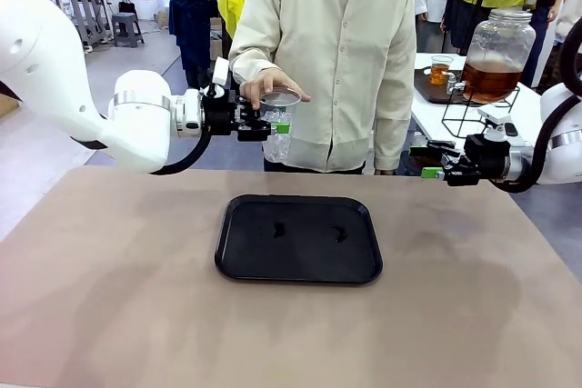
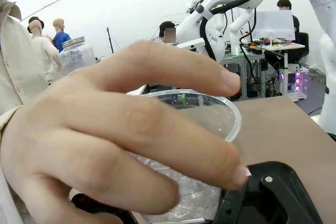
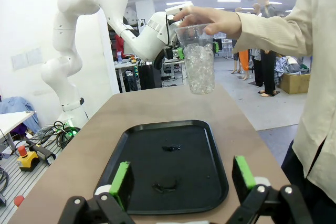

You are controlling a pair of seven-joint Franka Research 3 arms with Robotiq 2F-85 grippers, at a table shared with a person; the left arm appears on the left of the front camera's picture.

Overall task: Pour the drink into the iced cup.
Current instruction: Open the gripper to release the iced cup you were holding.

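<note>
The iced cup (image 1: 277, 130), a clear plastic cup full of ice, hangs above the far edge of the table. My left gripper (image 1: 271, 124) is shut on its side, and in the left wrist view the cup (image 2: 202, 129) sits right between my fingers (image 2: 273, 195). A person's hand (image 1: 269, 86) grips the cup's rim from above, spread wide over it (image 2: 105, 129). The drink (image 1: 491, 79), amber liquid in a lidded glass dispenser jar, stands on a wire stand at the far right. My right gripper (image 1: 433, 173) is open and holds nothing, held well above the table at its far right.
A black tray (image 1: 245, 261) lies mid-table with two small dark specks on it; from the right wrist it (image 3: 199, 145) lies just ahead of my open fingers (image 3: 122, 181). A small glass of amber liquid (image 1: 441, 70) stands on the side table beside the dispenser.
</note>
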